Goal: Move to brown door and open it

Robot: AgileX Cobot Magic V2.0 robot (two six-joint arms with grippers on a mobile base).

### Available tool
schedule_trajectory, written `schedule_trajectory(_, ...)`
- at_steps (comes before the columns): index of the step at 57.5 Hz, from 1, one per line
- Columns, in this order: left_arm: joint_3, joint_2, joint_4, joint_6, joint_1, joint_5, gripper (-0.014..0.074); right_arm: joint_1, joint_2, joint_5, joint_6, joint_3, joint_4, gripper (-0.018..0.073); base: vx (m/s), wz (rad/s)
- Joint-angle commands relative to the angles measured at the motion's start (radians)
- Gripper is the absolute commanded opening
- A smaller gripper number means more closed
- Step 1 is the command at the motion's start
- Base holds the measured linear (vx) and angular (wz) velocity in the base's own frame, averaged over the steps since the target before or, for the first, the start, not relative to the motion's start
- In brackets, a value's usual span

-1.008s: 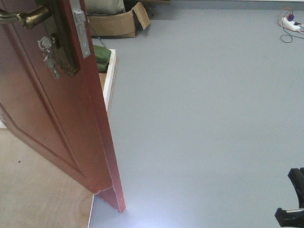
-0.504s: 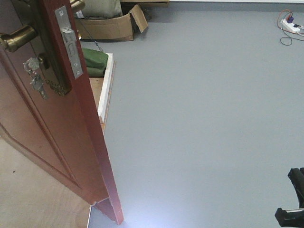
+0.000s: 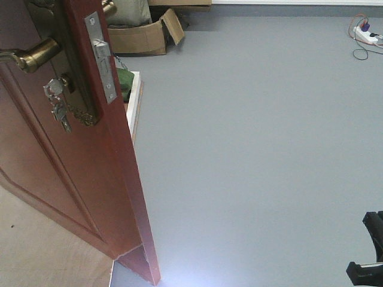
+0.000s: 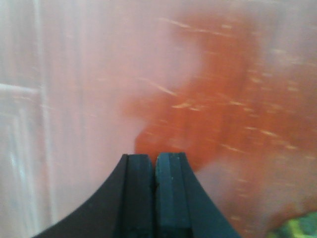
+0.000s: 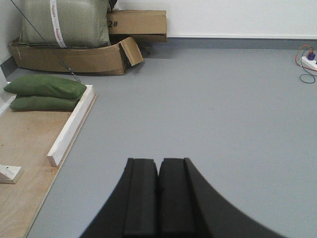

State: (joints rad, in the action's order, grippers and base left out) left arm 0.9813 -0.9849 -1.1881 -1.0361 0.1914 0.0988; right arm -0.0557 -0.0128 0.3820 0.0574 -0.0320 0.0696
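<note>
The brown door (image 3: 90, 179) stands ajar at the left side of the floor (image 3: 269, 149), long axis upright, latch edge toward the camera. The left hand (image 4: 154, 171), pinched empty, sits close against what looks like the door's blurred red face, so it is nearer. The right hand (image 5: 158, 181), also pinched empty, faces open floor.

1. The door (image 3: 72, 179) stands at left, its handle (image 3: 30, 57) above the keys (image 3: 57, 104).
2. Behind it lie sandbags (image 3: 124, 78); a box (image 3: 142, 36) sits farther back.
3. A power strip (image 3: 366, 31) lies far right on the floor (image 3: 251, 149).
</note>
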Motion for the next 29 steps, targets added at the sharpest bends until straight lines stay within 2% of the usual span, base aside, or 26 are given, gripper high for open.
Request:
schedule_trajectory(1, 0.032, 0.011, -0.008, 0.001, 0.007, -0.036, -0.0003, 0.002, -0.006, -0.078, 0.009, -0.003, -0.006, 0.0, 0.11, -0.02)
schedule_trajectory(29, 0.032, 0.011, -0.008, 0.001, 0.007, -0.036, -0.0003, 0.002, -0.006, -0.078, 0.009, -0.003, -0.006, 0.0, 0.14, -0.03)
